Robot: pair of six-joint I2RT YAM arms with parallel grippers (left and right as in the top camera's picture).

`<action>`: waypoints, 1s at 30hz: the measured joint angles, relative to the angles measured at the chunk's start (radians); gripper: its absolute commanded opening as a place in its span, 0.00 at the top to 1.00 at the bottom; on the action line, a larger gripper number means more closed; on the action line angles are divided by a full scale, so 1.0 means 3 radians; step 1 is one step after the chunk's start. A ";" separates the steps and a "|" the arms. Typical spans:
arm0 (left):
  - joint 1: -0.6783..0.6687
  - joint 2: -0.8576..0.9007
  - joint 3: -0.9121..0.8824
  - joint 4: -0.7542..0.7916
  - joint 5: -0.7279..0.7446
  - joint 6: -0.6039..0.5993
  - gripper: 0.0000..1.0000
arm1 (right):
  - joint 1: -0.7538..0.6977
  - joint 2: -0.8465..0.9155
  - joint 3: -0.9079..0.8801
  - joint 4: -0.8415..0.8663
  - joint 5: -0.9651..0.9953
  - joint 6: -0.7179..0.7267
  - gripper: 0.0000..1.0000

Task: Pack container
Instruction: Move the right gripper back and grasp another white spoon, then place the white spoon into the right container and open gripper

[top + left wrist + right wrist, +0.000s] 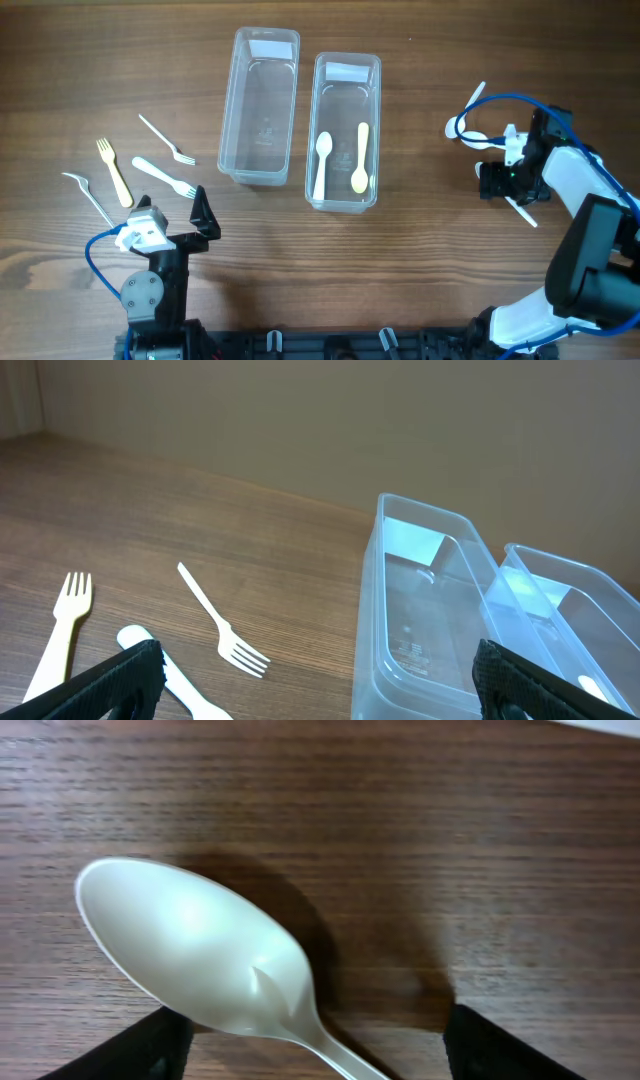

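Two clear plastic containers stand side by side. The left container [233,110] [372,610] is empty. The right container [375,130] [600,575] holds a white spoon [321,160] and a yellow spoon [361,160]. My right gripper [493,181] [320,1055] is open, its fingers on either side of a white spoon [190,955] lying on the table; the spoon's handle end [523,211] sticks out in the overhead view. My left gripper [172,212] [320,695] is open and empty, near the forks and short of the left container.
Several plastic forks lie at the left: a yellow fork [114,172] [58,635], a white fork [166,140] [222,628], a broad-handled white one [162,177] [165,672] and a thin one [88,196]. Another white utensil [474,102] lies beyond the right gripper by its blue cable.
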 measured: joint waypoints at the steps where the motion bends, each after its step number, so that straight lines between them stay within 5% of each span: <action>1: 0.0000 0.0000 0.0000 0.0000 0.0000 0.0000 0.00 | 0.0001 0.0015 0.0019 0.0004 -0.0017 -0.0004 0.45; 8: 0.0000 0.0000 0.0000 0.0000 0.0000 0.0000 0.00 | 0.0000 0.0069 0.0075 0.0086 -0.0027 0.0052 0.95; 30: 0.0001 0.0000 0.0000 0.0001 0.0000 0.0000 0.00 | -0.0003 -0.0036 0.0399 -0.0771 -0.0572 0.0734 0.96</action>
